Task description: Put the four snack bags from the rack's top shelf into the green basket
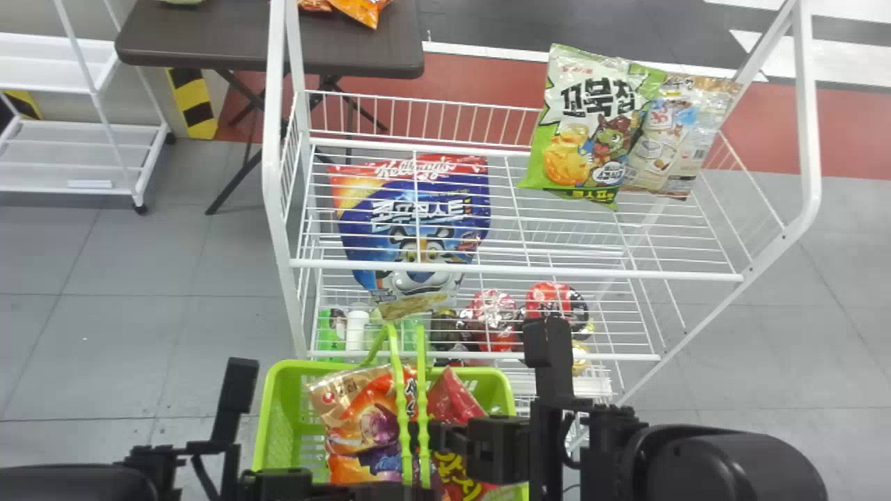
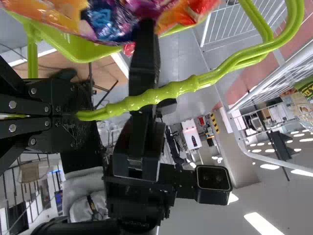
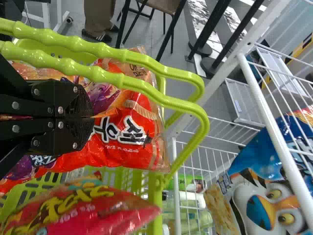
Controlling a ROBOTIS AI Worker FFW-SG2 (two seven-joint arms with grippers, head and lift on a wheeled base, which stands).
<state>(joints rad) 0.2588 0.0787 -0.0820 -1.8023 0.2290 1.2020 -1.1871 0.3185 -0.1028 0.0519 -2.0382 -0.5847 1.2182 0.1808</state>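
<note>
On the rack's top shelf [image 1: 515, 270], a green-and-white bag [image 1: 592, 132] and a pale brown-blue bag [image 1: 672, 139] lean together at the right rear. The green basket [image 1: 278, 410] holds an orange-purple bag [image 1: 365, 410] and a red bag [image 1: 456, 400], its handles raised. My left gripper [image 1: 341, 491] is low at the basket; in the left wrist view the left gripper [image 2: 73, 111] is shut on the handle [image 2: 171, 90]. My right gripper [image 1: 449, 444] reaches in beside the handles; in the right wrist view the right gripper [image 3: 90, 117] is shut on the orange-purple bag [image 3: 142, 110], above the red bag [image 3: 83, 210].
A large blue cereal bag [image 1: 414, 209] shows through the wires from a lower shelf. Bottles [image 1: 356, 330] and red packs [image 1: 491, 313] lie lower down. The rack's white left post [image 1: 273, 174] rises behind the basket. A dark table [image 1: 348, 49] stands behind.
</note>
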